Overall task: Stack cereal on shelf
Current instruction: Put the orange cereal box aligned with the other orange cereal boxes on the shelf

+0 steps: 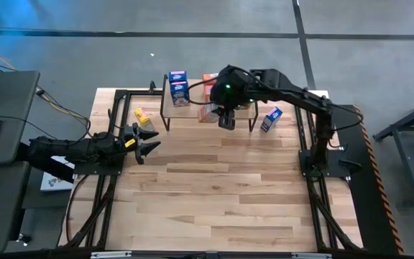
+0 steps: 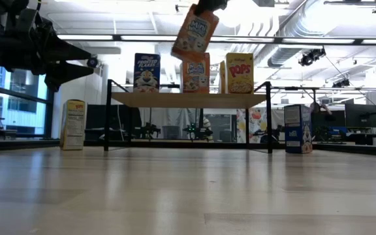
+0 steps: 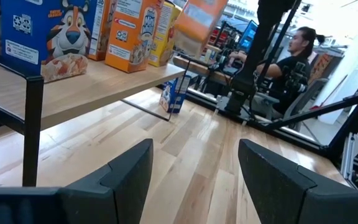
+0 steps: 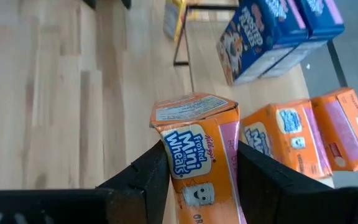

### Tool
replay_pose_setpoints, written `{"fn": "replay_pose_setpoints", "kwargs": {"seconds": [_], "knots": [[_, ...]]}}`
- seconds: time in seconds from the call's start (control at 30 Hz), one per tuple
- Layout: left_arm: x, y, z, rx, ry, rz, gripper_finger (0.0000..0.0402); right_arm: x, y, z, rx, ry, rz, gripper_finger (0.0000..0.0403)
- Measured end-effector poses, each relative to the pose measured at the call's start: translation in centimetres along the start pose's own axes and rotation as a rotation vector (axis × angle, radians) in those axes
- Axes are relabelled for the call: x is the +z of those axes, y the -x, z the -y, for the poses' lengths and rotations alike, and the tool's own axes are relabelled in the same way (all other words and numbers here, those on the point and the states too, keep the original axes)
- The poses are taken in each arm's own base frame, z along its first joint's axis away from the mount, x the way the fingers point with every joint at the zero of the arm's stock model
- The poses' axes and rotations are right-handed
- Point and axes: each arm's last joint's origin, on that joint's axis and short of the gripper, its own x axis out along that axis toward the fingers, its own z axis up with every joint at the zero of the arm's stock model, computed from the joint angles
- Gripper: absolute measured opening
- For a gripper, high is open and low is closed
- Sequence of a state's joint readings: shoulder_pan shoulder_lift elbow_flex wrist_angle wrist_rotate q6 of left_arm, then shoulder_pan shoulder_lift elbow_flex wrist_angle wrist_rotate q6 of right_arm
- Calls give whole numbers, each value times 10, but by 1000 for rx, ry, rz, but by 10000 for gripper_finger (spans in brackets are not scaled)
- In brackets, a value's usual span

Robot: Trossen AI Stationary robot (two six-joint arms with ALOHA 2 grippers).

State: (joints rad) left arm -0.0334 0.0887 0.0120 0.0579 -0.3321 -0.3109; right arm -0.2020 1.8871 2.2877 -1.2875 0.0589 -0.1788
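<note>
Right arm carries an orange box to the shelf, left arm waits.

The shelf (image 2: 188,100), a pale wood plank on thin dark legs, already bears blue, orange and yellow cartons; the right gripper (image 4: 197,163) clamps a tilted orange cereal box (image 2: 195,31) above them, so the next move likely calls for levelling it and lowering onto the orange stack. The left gripper (image 1: 144,142) hovers open near a yellow box (image 1: 143,118) standing on the table.

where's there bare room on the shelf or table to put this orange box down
The shelf is bare between the blue box and the standing orange box. Its other end is crowded up to the yellow Pops box. The tabletop in front is open.
</note>
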Motion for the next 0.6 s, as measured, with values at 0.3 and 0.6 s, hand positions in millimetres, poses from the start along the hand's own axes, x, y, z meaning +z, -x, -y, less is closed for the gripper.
{"fn": "replay_pose_setpoints", "kwargs": {"seconds": [0.3,0.6], "knots": [[0,0,0,-5,0,-2,229,-8,-32,7,20,60,-158,149],[0,0,0,-5,0,-2,229,-7,-37,14,0,92,-145,150]]}}
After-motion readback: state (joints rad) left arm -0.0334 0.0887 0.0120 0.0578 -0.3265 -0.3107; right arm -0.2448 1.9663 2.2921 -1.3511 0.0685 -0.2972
